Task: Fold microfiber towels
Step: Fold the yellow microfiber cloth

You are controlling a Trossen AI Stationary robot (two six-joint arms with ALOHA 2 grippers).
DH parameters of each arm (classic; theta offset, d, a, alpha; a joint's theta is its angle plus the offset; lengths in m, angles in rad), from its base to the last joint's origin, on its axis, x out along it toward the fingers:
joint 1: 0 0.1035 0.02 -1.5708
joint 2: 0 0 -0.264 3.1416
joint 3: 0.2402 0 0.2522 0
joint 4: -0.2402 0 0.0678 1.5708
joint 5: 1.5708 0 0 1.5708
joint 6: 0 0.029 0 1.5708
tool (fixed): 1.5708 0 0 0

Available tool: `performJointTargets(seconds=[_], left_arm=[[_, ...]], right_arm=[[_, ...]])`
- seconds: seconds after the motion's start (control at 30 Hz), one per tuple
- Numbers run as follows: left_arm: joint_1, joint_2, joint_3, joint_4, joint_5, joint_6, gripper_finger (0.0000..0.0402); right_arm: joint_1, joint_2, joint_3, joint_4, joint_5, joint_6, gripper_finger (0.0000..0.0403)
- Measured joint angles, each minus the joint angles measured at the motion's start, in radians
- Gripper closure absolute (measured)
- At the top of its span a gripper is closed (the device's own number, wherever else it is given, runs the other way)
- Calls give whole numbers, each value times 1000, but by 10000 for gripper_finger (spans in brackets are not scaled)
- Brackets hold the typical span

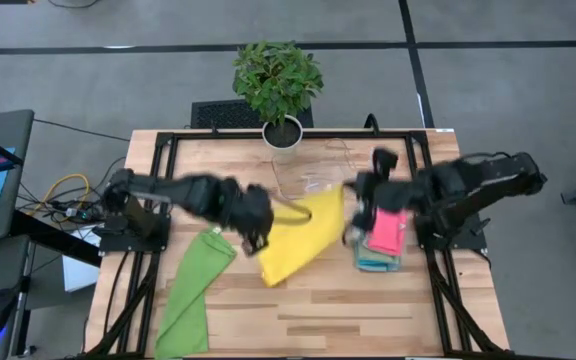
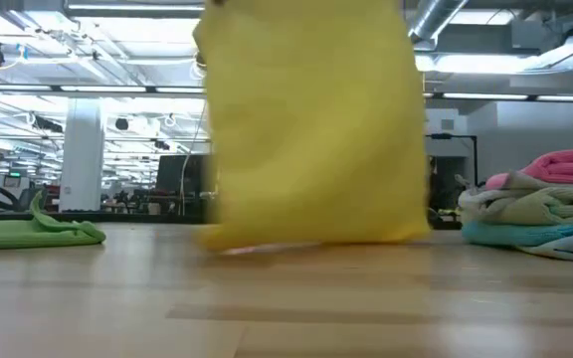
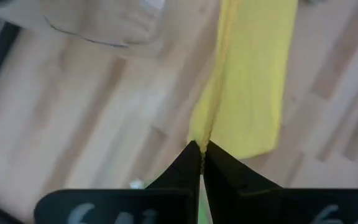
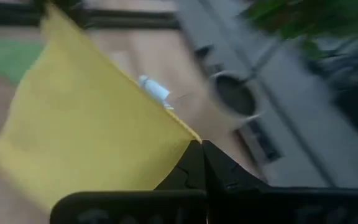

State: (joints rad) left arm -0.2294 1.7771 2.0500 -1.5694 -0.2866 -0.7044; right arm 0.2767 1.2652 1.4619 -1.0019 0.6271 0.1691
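You have the wooden counter (image 1: pixel 368 310) under both arms, with a black frame around it. Over its middle hangs the yellow towel (image 1: pixel 298 238), the largest cloth in play: it is lifted between the two hands and stretched, its lower edge down at the counter top in the low view.

Your left hand (image 1: pixel 256 238) is over the counter's left-centre, pinched closed on one corner of the yellow towel; in the left wrist view the two dark fingers (image 3: pixel 185 171) meet on the cloth's edge. Your right hand (image 1: pixel 353 190) is right of centre, toward the back, closed on the towel's other upper corner; the right wrist view shows its fingers (image 4: pixel 194 165) clamped at that corner, with the cloth spreading away from them.

The green towel (image 1: pixel 193 295) lies flat and long on the counter's left side, near the front edge, apart from the yellow one.

On the right side you have a stack of folded towels (image 1: pixel 380 248): the pink towel (image 1: pixel 388 230) on top, grey and teal cloths beneath it.

A potted plant (image 1: pixel 278 85) stands at the back edge, centre. Just in front of it lies a clear plastic tray (image 1: pixel 313 175), partly behind the yellow towel.
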Motion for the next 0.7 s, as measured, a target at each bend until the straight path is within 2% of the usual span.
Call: performJointTargets(seconds=[0.07,0.17,0.33,0.53,0.7], left_arm=[[70,-14,5,2,20,81,397],[168,-24,44,1,13,111,397],[251,-53,122,0,30,130,397],[231,-61,210,-4,20,54,397],[120,-44,157,-5,64,-14,397]], right_arm=[[-65,0,48,0,25,-74,397],[-135,0,110,-12,34,-139,397],[-158,0,158,-69,33,-142,397],[-60,2,148,-128,34,-8,397],[106,6,87,-124,27,182,397]])
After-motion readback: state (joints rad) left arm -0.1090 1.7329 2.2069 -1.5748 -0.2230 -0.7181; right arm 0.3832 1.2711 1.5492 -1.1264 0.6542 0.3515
